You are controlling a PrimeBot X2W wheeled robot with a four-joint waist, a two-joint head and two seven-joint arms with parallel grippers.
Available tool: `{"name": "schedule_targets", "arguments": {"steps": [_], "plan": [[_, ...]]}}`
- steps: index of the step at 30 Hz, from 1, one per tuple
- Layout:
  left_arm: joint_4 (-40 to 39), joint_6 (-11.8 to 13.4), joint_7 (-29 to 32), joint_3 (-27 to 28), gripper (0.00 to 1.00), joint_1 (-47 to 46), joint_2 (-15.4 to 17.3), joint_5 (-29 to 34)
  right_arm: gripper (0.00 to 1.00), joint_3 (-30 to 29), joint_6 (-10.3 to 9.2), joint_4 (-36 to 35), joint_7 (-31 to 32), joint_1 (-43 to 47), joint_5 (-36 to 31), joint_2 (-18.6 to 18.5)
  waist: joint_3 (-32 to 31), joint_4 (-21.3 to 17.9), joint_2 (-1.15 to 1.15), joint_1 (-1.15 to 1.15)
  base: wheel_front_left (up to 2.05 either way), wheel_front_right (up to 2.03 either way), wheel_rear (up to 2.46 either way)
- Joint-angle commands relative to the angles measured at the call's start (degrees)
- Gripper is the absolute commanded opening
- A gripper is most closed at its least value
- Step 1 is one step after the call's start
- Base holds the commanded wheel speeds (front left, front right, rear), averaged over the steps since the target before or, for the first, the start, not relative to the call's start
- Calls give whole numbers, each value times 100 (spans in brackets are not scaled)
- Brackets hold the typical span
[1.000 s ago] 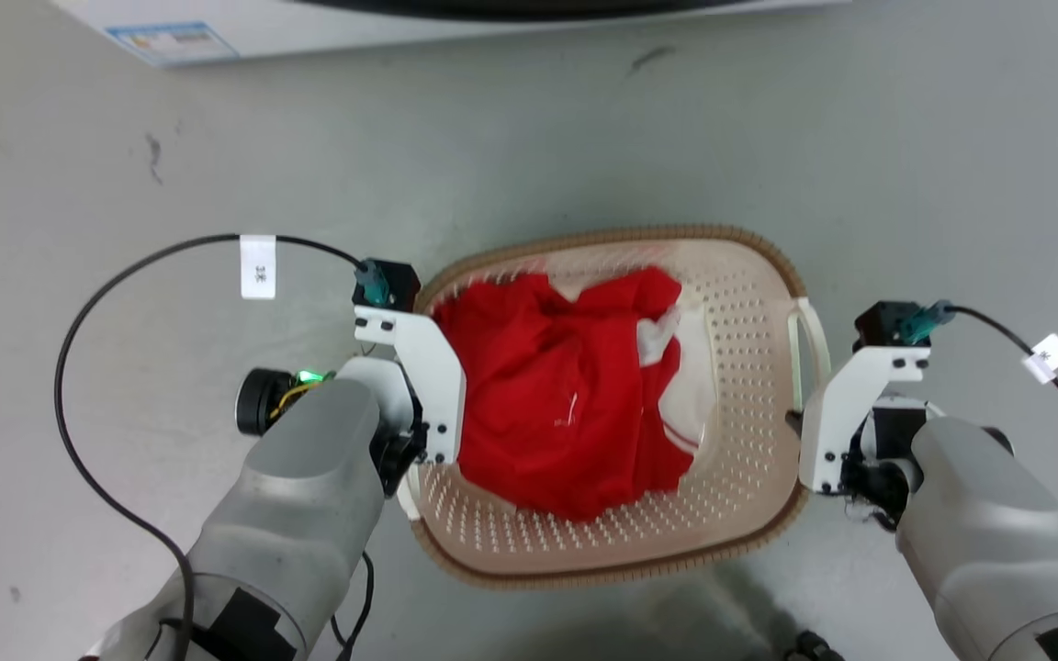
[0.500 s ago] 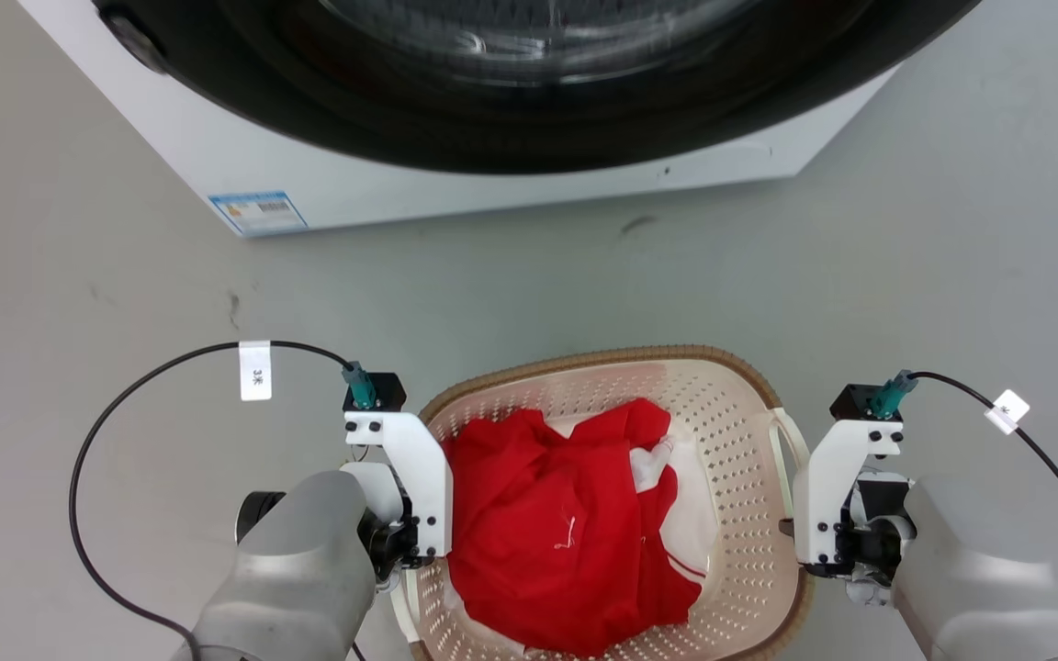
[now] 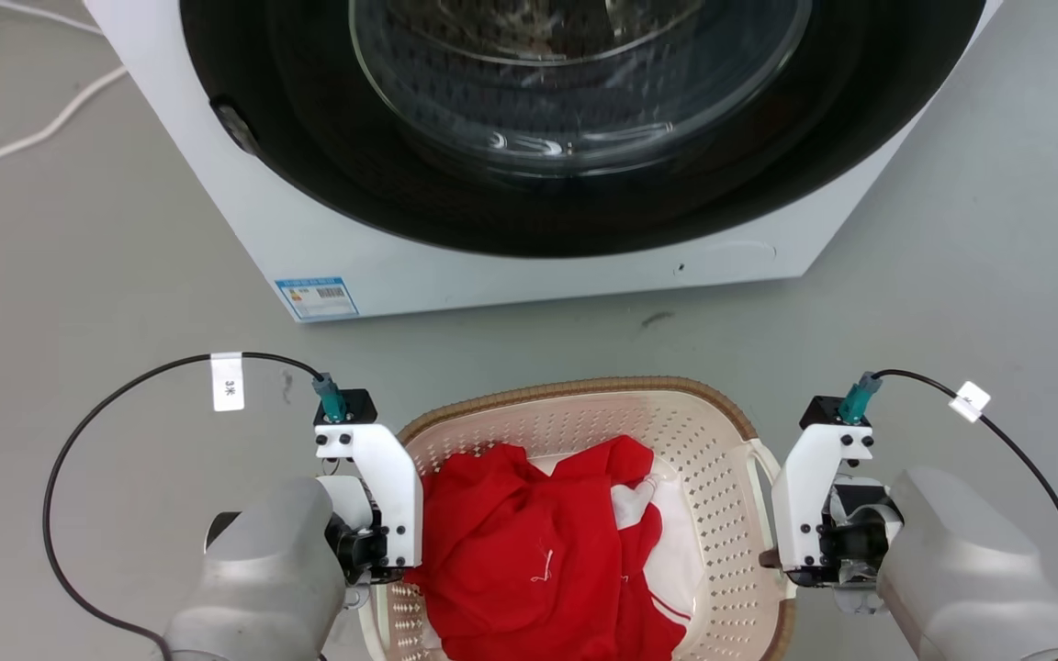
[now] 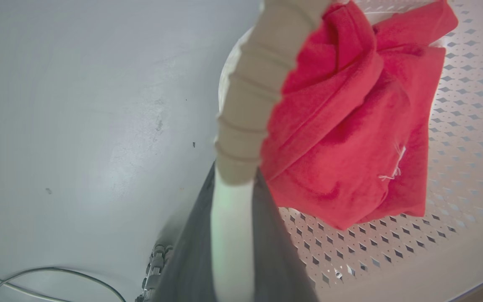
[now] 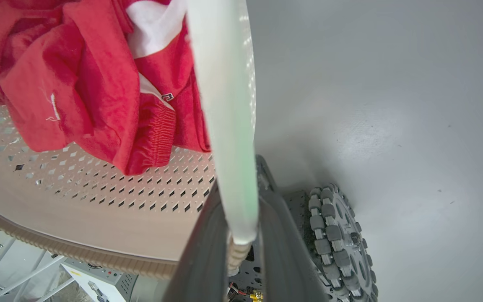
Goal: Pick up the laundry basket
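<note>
End effectors (image 4: 235, 176) (image 5: 241, 176) at laundry basket (image 3: 575, 386) ends

Overhead head camera, close wrist cameras, all on the laundry basket (image 3: 575, 386)

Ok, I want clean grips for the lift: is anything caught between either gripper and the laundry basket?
Nothing visible. The left gripper and the right gripper each close directly on a white side handle of the laundry basket. The red garment lies inside the basket, beside the handles, not within either grip.
</note>
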Motion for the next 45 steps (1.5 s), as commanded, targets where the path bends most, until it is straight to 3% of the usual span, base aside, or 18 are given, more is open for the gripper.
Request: {"name": "schedule_targets", "arguments": {"steps": [1, 19, 29, 45], "plan": [[3, -30, 24, 2, 0, -36, 36, -44, 0, 12, -10, -15, 27, -109, 42, -12, -103, 27, 0, 1, 0, 0, 0], [19, 22, 459, 139, 0, -278, 267, -265, 0, 71, -7, 72, 1139, -718, 416, 95, -784, 25, 0, 1, 0, 0, 0], [19, -6, 905, 129, 0, 22, 223, -400, 0, 39, -7, 133, 1455, -390, 379, 161, -1358, 9, 0, 1, 0, 0, 0], [12, 32, 1360, 96, 0, 396, 54, -543, 0, -260, -6, 128, 1689, 10, 178, 198, -1721, 130, 0, 1, 0, 0, 0]]}}
